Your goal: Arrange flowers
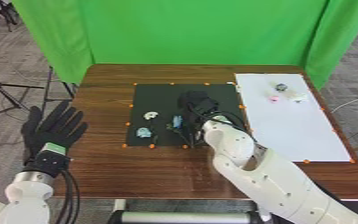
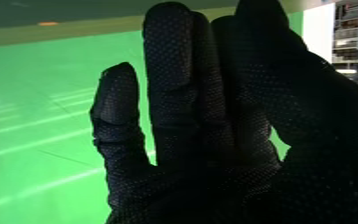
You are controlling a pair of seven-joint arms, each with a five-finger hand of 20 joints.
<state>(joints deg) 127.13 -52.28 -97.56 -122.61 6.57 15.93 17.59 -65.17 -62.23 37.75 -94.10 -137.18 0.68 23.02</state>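
My right hand (image 1: 198, 104) is over the dark mat (image 1: 162, 97), toward its right side. In the right wrist view the same hand (image 2: 211, 170) is open, its fingers straight up, and no flower can be seen in it. A white flower (image 1: 151, 115) and a pale blue one (image 1: 143, 132) lie on the mat's left part, with a blue flower (image 1: 177, 120) just beside my right hand. On the white board (image 1: 286, 132) are a blue-grey flower (image 1: 281, 87), a pink one (image 1: 274, 98) and a whitish one (image 1: 297, 98). My left hand (image 1: 49, 129) is open off the table's left edge.
Small orange markers (image 1: 306, 161) line the mat and the board on the brown wooden table (image 1: 140, 172). A green curtain (image 1: 193, 32) hangs behind the table's far edge. Black stands (image 1: 7, 87) are on the floor at the left. Dark cables lie along my right wrist.
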